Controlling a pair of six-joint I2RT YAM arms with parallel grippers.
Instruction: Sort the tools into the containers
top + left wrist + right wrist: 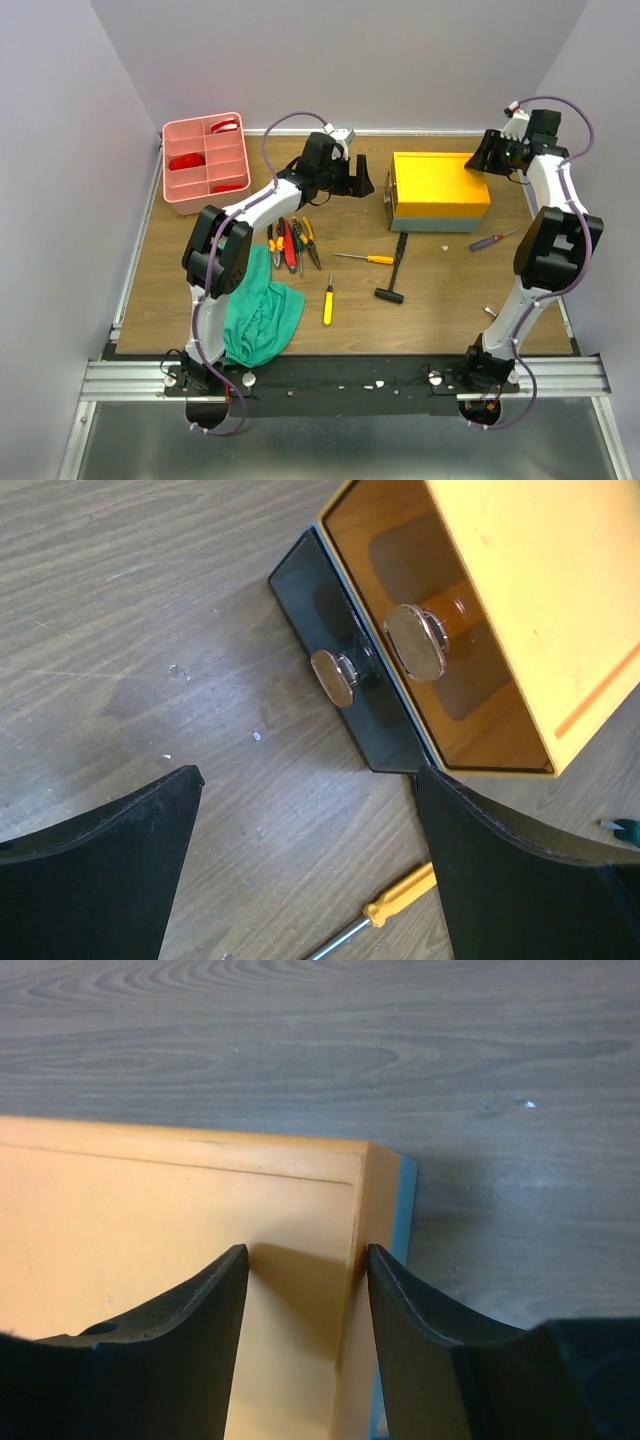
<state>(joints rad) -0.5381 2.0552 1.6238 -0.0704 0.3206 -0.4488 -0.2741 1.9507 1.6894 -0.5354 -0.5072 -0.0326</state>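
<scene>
Lying pliers (290,242): a bunch with red, orange and green handles on the table (440,310), side by side, just beside the left arm's forearm.
Screwdrivers: one yellow-handled (367,258) lies crosswise mid-table; another (328,300) lies nearer the bases, pointing away from them; a red-handled one (493,240) lies near the toolbox's right end.
Hammer (397,268): black, between the yellow screwdriver and the toolbox, head toward the bases.
Toolbox (438,185): yellow top on a grey base, far right of centre, lid down; round metal knobs show on its left end in the left wrist view.
Pink tray (205,205): far left corner; red things (186,160) lie in three of its six compartments, too small to identify.
Left gripper (308,780): jaws spread wide, grasping nothing, aimed at the toolbox's left end and apart from it.
Right gripper (305,1255): jaws partly parted with nothing between them, over the toolbox's far right corner; contact with the lid cannot be told.
Green cloth (258,310): crumpled by the left arm's base, near the pliers.
</scene>
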